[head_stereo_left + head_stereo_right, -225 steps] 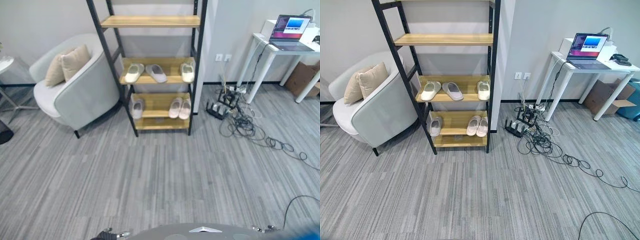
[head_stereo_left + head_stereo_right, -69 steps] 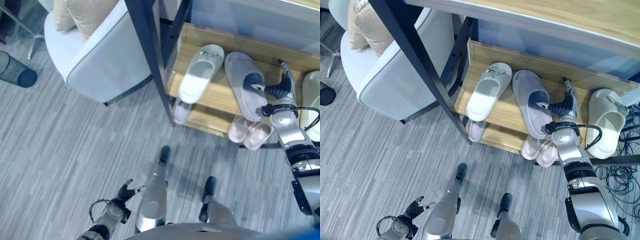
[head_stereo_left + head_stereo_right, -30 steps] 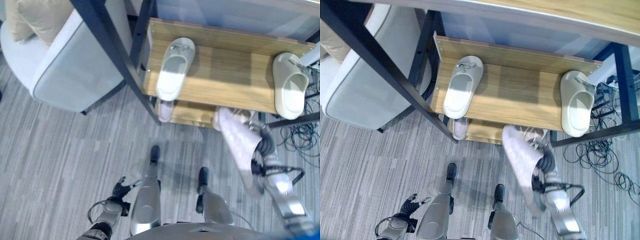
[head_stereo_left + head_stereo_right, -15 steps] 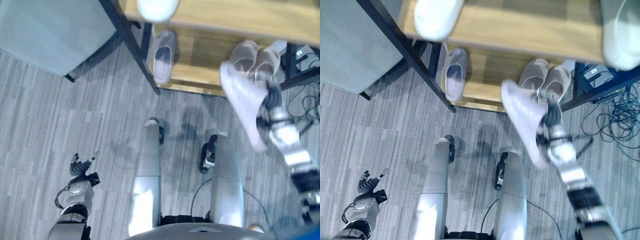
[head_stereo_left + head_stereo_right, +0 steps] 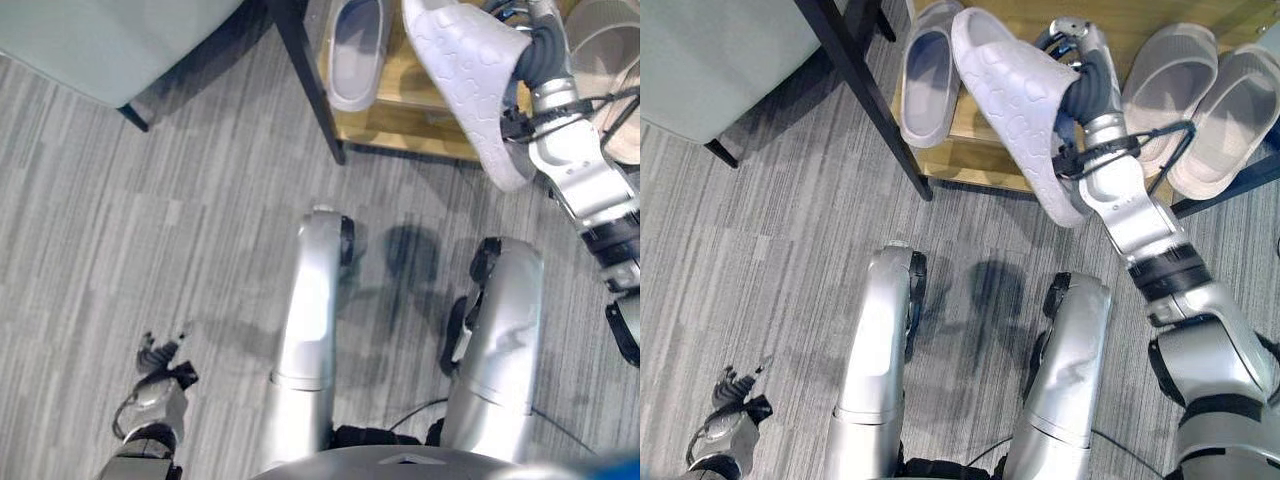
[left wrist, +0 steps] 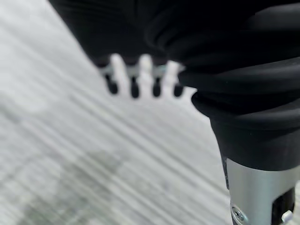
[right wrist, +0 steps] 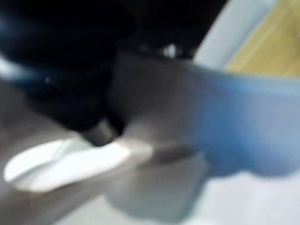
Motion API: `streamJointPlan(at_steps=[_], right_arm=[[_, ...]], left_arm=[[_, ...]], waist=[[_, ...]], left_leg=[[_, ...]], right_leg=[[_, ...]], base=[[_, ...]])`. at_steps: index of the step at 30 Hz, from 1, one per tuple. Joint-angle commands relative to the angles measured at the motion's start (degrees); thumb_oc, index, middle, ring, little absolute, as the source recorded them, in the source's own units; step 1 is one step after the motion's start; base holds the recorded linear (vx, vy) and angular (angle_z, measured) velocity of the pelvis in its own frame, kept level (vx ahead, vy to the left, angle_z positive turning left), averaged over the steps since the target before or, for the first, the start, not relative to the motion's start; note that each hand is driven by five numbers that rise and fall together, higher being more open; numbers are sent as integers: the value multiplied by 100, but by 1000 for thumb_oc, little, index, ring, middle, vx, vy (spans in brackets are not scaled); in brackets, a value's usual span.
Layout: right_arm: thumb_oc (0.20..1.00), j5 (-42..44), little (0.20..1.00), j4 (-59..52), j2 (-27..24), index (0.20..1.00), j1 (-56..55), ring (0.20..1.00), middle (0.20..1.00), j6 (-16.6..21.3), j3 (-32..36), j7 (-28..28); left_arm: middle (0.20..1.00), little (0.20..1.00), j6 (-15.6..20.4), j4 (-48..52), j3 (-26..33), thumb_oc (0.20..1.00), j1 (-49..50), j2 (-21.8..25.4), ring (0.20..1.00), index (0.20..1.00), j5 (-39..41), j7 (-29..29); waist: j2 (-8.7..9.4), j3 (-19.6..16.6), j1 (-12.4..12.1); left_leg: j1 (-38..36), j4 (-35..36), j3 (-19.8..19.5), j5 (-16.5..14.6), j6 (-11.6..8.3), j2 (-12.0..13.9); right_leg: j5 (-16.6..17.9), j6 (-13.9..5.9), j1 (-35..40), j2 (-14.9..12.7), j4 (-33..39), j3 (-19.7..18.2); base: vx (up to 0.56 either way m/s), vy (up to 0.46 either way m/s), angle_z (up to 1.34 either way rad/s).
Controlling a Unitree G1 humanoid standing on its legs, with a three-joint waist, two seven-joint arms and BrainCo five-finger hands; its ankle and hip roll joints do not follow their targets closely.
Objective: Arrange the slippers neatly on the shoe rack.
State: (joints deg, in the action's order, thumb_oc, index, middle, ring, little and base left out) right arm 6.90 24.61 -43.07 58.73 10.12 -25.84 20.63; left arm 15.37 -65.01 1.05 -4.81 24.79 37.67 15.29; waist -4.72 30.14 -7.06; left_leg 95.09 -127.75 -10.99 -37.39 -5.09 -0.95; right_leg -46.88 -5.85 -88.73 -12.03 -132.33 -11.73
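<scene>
Gripping a pale slipper [image 5: 1015, 105] tilted on its side over the rack's bottom shelf [image 5: 970, 160], right hand [image 5: 1088, 75].

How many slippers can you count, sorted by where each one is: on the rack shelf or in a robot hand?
On the shelf: 3 slippers, one at the left, two at the right
In the right hand: 1 slipper
Total: 4

floor [image 5: 150, 230]: grey striped carpet | armchair [image 5: 110, 40]: pale grey, dark leg, left of rack, on floor
</scene>
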Motion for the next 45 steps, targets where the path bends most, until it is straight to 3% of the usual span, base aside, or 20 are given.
streamJointPlan(at_steps=[1,13,15,18,32,45], right_arm=[[200,-40,200,-331,-22,200,484,200,200,138,326,372],[200,633,200,1334,213,200,1635,200,200,-175,310,765],[200,802,200,2166,373,200,2044,200,200,-306,150,776],[200,654,200,2789,571,200,2469,200,200,-579,-155,723],[200,522,200,4330,1452,200,3313,200,200,-875,-688,911],[200,264,200,4701,1130,200,3219,200,200,-978,-731,1303]], left_arm=[[1000,1000,91,-100,-160,1000,255,40,1000,1000,61,-4],[1000,1000,-6,338,-744,1000,325,58,1000,1000,-2,-133],[1000,1000,-58,290,-913,1000,300,70,1000,1000,-15,-203],[1000,1000,-108,223,-1001,1000,251,85,1000,1000,-45,-231],[1000,1000,-219,-65,-1829,1000,291,132,1000,1000,-708,-115],[1000,1000,-199,103,-2321,1000,548,77,1000,1000,-995,-84]], waist=[[-41,-35,-139],[-23,-35,-243],[-31,-35,-312],[-4,-35,-343],[91,-35,-569],[20,-35,-598]], left_leg=[[-513,385,127,-400,704,10],[-513,95,61,-576,601,-61],[-513,37,39,-616,595,-54],[-513,-3,21,-674,594,-30],[-513,-148,14,-972,673,26],[-513,-117,200,-1079,686,12]], right_leg=[[825,506,597,111,53,-160],[822,461,812,-4,-215,-274],[828,461,824,1,-242,-281],[826,502,831,1,-228,-259],[903,506,913,-65,-86,-89],[950,547,1047,-150,-40,-33]], base=[[31,34,-22],[25,25,-1],[18,68,-2],[18,55,-1],[10,57,-1],[5,36,3]])
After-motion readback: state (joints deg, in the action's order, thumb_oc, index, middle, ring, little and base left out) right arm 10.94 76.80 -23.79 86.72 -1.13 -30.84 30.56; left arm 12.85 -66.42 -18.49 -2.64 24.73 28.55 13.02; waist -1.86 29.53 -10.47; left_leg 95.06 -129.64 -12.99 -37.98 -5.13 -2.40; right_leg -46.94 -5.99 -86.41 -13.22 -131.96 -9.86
